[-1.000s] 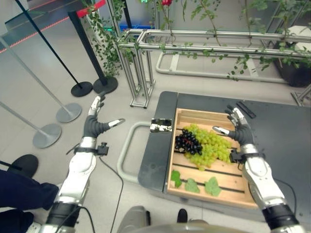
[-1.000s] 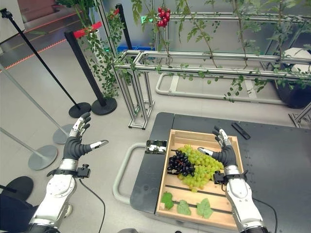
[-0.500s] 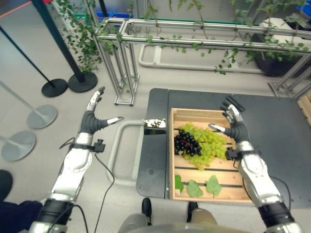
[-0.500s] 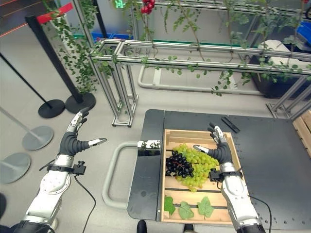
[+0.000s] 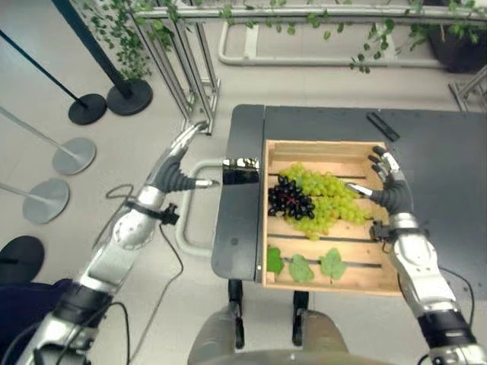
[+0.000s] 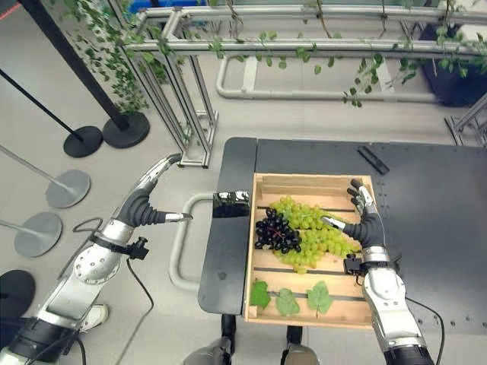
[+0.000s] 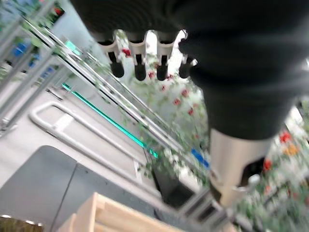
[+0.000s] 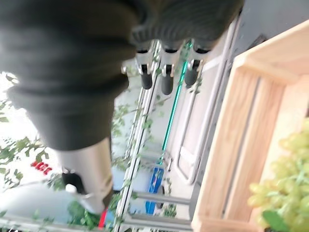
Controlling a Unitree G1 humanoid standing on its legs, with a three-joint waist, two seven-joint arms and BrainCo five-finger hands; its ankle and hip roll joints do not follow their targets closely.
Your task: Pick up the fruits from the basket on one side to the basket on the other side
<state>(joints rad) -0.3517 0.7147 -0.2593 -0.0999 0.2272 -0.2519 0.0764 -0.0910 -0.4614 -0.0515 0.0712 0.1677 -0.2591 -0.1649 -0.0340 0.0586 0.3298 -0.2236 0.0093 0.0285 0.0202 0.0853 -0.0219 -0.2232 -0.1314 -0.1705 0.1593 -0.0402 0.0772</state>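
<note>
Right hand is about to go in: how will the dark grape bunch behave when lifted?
The dark grapes probably hang loosely, being many small berries. They look easily crushed. They touch the green grapes, so those may shift. The right hand is open.

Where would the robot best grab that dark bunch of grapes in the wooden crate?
Probably from above. The dark grape bunch lies flat in the wooden crate, its right edge against the green grapes. Fingers should close round the whole cluster; only a thin reddish stem is visible to pinch. The right hand is nearer.

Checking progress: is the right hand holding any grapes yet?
No: the right hand hovers open beside the green grapes lying in the wooden crate.
</note>
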